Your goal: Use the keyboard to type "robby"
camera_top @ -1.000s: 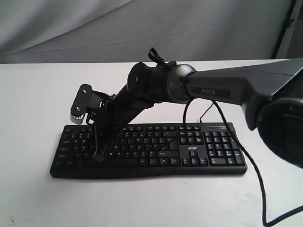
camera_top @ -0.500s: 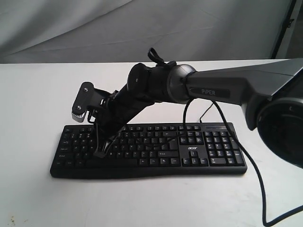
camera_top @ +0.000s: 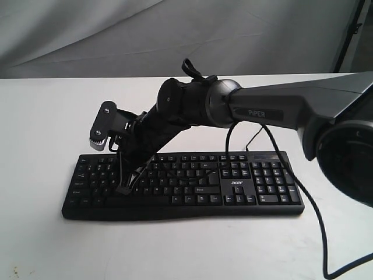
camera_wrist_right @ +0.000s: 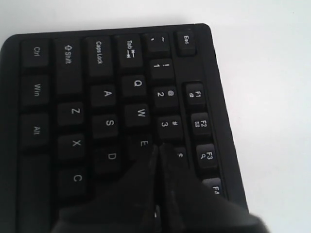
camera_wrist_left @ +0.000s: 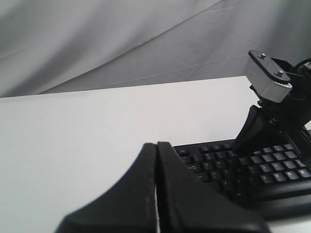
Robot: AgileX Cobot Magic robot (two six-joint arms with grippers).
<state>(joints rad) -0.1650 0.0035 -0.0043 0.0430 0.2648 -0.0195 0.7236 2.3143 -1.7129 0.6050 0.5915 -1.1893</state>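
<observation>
The black keyboard [camera_top: 192, 182] with an acer logo lies across the middle of the white table [camera_top: 46, 116]. My right arm reaches over it from the right, and my right gripper [camera_top: 123, 189] is shut and empty, tips pointing down at the left letter keys. In the right wrist view the right gripper [camera_wrist_right: 158, 148] hovers beside the E key [camera_wrist_right: 144, 143], just below the 3 key; contact cannot be judged. My left gripper [camera_wrist_left: 156, 144] is shut on nothing, off the keyboard's [camera_wrist_left: 272, 170] left end. It does not show in the exterior view.
A black cable [camera_top: 312, 210] hangs from the right arm, crosses the keyboard's right end and loops onto the table at the front right. A grey cloth backdrop [camera_top: 175, 35] stands behind the table. The right wrist's camera block [camera_wrist_left: 267, 77] shows in the left wrist view.
My right gripper's tips have shifted slightly right over the left letter keys. The keyboard has not moved.
</observation>
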